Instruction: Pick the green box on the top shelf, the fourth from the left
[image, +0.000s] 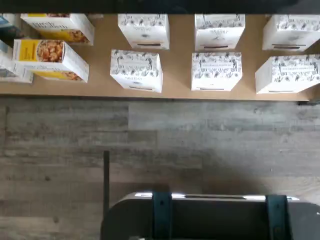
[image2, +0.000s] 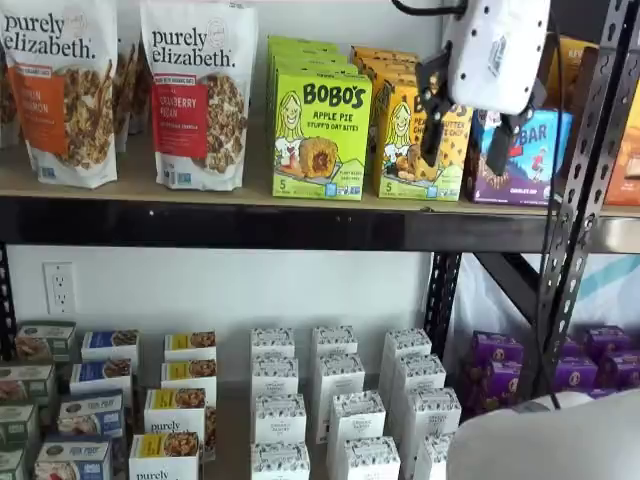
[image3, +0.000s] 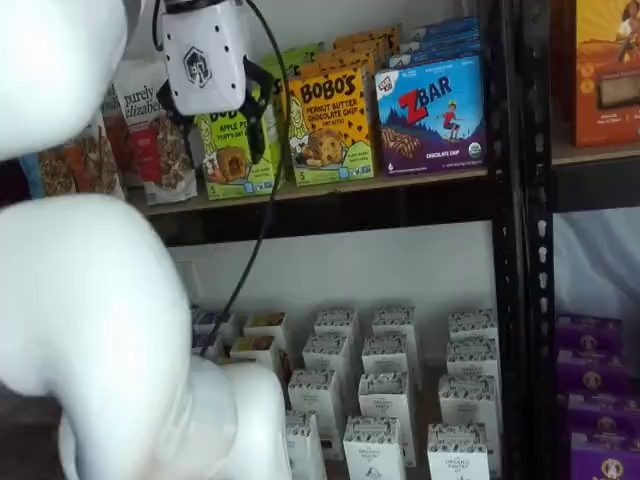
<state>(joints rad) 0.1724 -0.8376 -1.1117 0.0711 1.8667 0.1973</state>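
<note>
**Spread pincer held clear of the green carton on the upper board**

The top shelf (image2: 250, 228), a long tan wooden board with a thick black metal front beam carried on black perforated uprights, is seen in both shelf views. On it stand white "purely elizabeth" granola pouches (image2: 195, 95), the green box (image2: 320, 135) (a lime-green carton printed "BOBO'S Apple Pie" with a cartoon blonde girl), a yellow-orange Bobo's peanut butter carton (image3: 332, 125) and a blue-purple ZBar carton (image3: 432, 115). The green box is set upright between the pouches and the yellow-orange carton, at the head of a row of like cartons.

The gripper (image2: 468, 135), a white body with two black fingers, is shown with the fingers spread wide, a plain gap between them, and nothing is pinched or touched. In a shelf view it is placed in front of the yellow-orange and ZBar cartons, to the right of the green box and apart from it. In a shelf view the gripper (image3: 215, 125) overlaps the green box (image3: 232, 160), whose left part is hidden behind the white body.

The wrist view shows a lower tan board (image: 175, 75) from above, with white patterned cartons (image: 136, 70) in rows, grey wood-look flooring (image: 150, 145) and a dark mount with teal brackets (image: 210, 217). The green box is not shown there.
</note>
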